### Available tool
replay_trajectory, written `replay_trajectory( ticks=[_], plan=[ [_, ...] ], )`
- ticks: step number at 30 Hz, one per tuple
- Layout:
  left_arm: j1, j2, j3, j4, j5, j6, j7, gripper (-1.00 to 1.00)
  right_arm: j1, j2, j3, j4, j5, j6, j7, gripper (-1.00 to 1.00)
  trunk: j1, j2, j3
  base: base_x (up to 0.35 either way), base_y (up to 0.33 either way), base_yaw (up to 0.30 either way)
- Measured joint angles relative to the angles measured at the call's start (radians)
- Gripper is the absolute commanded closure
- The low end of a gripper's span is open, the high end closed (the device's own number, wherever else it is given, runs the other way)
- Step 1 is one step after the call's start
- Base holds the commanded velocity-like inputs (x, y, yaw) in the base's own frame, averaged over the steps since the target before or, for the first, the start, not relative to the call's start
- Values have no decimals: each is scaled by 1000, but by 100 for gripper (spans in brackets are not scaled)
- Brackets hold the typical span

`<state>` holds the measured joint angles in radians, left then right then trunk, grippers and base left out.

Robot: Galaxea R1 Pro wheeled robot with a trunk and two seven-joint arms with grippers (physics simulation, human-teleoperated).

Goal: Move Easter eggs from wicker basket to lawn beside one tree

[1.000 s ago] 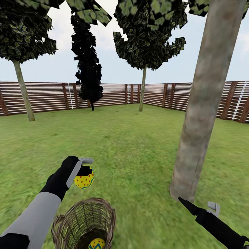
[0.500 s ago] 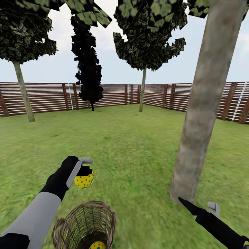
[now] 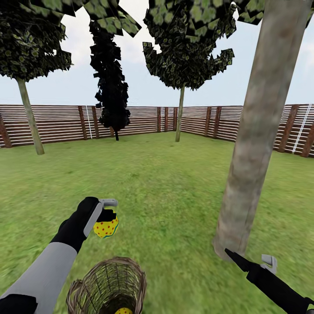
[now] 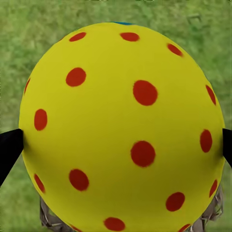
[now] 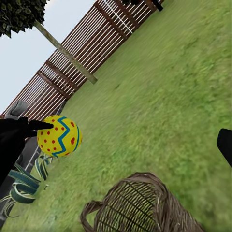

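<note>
while gripped, egg [image 3: 106,227] hangs tilted.

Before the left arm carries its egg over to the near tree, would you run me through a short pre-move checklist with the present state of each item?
1. Egg held: the left gripper is shut on the dotted egg, fingers on both sides in the left wrist view. Ok.
2. Egg clear of the wicker basket: it hangs above and beyond the rim. Ok.
3. Drop spot: bare lawn beside the near tree trunk. Ok.
4. Right gripper free: open, holding nothing. Ok.
5. Basket emptied: a yellow egg lies inside. Not ok.
6. Third egg's whereabouts: cannot tell.
</note>
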<state>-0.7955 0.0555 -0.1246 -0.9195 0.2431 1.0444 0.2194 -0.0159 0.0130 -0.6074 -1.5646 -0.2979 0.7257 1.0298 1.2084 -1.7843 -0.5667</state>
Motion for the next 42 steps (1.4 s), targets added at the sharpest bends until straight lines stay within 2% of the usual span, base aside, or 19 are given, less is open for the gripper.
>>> replay_trajectory(
  ticks=[42],
  plan=[
    [0, 0, -2, -1, -1, 0, 0, 100, 0, 0, -1, 0, 0, 0, 0, -100, -161, 294, 132, 0, 0, 0]
  ],
)
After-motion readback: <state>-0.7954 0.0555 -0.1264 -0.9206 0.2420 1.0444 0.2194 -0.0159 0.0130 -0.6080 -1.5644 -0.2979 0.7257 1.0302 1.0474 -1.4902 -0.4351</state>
